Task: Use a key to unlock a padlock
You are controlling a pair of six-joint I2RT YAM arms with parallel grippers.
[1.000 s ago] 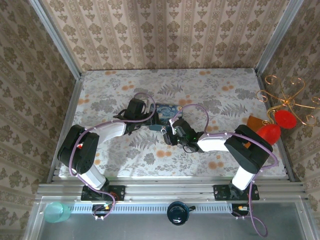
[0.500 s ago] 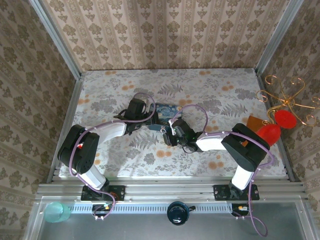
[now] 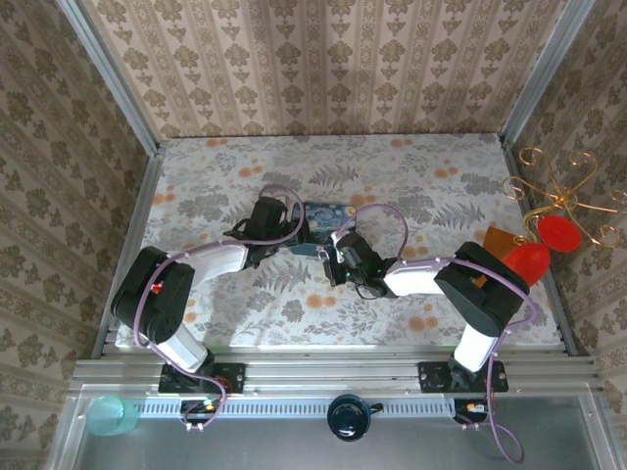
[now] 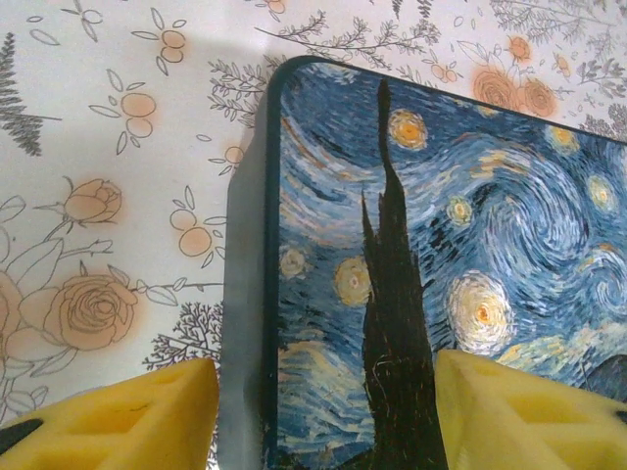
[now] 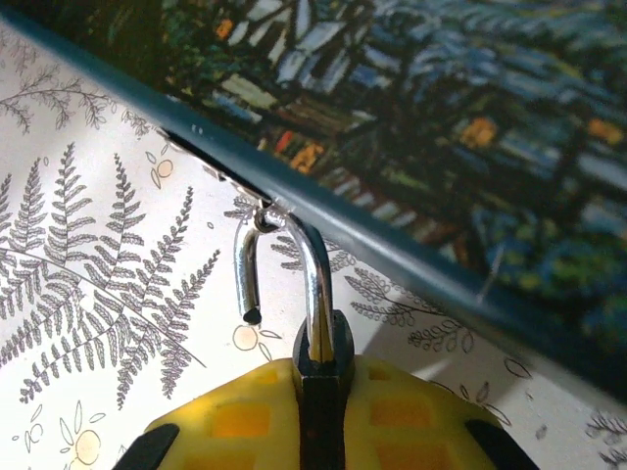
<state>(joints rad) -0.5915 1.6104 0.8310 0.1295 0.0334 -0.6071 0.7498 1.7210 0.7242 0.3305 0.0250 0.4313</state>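
Work surface: a table under a pale cloth (image 3: 411, 186) printed with ferns, grey leaves and orange roses; walled on three sides by beige damask wallpaper (image 3: 323, 69); aluminium frame (image 3: 333, 372) along the near edge; a gold wire ornament (image 3: 558, 191) stood off the table's right side; a teal cup (image 3: 108, 416) sat below the frame at near left.

A blue swirl-painted tin (image 3: 328, 215) lay flat near mid-table, both arms reaching in to it.

Left gripper (image 4: 323, 421): jaws apart, straddling the tin's corner; one yellow finger (image 4: 118, 421) beside the side wall, the other over the lid; no visible clamp.

Right gripper (image 5: 321, 397): yellow pads closed on the dark body of the padlock (image 5: 319, 343); the padlock hung at the tin's near edge, its shackle (image 5: 294, 235) hooked through a small fitting there; the shackle's free leg ended clear of the body.
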